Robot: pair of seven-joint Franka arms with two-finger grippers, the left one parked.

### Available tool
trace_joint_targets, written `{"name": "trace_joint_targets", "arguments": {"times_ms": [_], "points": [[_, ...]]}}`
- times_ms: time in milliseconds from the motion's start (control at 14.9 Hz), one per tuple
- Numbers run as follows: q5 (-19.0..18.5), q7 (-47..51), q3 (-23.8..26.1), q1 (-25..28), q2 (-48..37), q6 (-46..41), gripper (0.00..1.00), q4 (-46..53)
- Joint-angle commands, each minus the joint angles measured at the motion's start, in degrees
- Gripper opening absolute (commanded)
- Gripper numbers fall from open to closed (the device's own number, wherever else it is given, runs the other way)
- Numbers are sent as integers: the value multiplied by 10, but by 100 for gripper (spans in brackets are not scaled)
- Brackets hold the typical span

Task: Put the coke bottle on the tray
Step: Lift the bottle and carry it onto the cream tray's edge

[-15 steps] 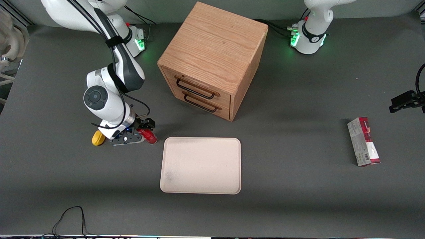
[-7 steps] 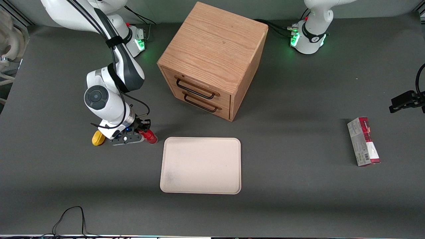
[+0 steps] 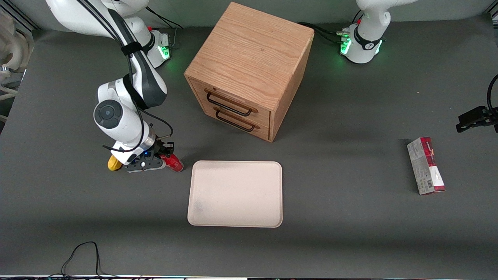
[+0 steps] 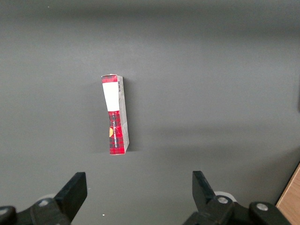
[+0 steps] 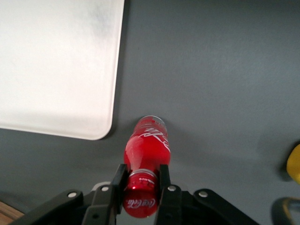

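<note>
The right arm's claw point(image 5: 141, 180) is clamped on the neck of the coke bottle point(image 5: 146, 146), one black finger point(image 5: 118, 180) pressed to each side just below the red cap. In the front view the claw point(image 3: 162, 151) sits about a bottle's height over the grey table point(image 3: 350, 217), and the bottle point(image 3: 172, 163) slants out from it toward the tray point(image 3: 235, 193), its base close to the table; whether it touches cannot be told. The bottle lies just beside the tray's corner nearest the working arm, off its rim and not on it. The tray point(image 5: 56, 65) is a cream-white rectangle with rounded corners, lying flat. A yellow lemon-shaped lump point(image 3: 113, 163) rests on the table beside the claw, away from the tray. A wooden two-drawer cabinet point(image 3: 249, 70) stands farther from the front camera than the tray. Toward the parked arm's end of the table lies a red-and-grey carton point(image 3: 425, 166), well apart from everything else.
</note>
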Motion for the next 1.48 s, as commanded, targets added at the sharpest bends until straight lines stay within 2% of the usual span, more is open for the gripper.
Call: {"name": "trace_joint_targets", "arguments": {"times_ms": [0,269,471,941,1277,1412], "points": [[0,26,-1,3,26,-79,0,97],[1,33,-2,2,52,-153,0,194],[1,56,-1,2,84,-177,0,269],[2,56,-1,-12,206,-320,0,532],[2,56,6,-9,242,-307,0,581],[2,59,21,-9,255,-267,0,587]]}}
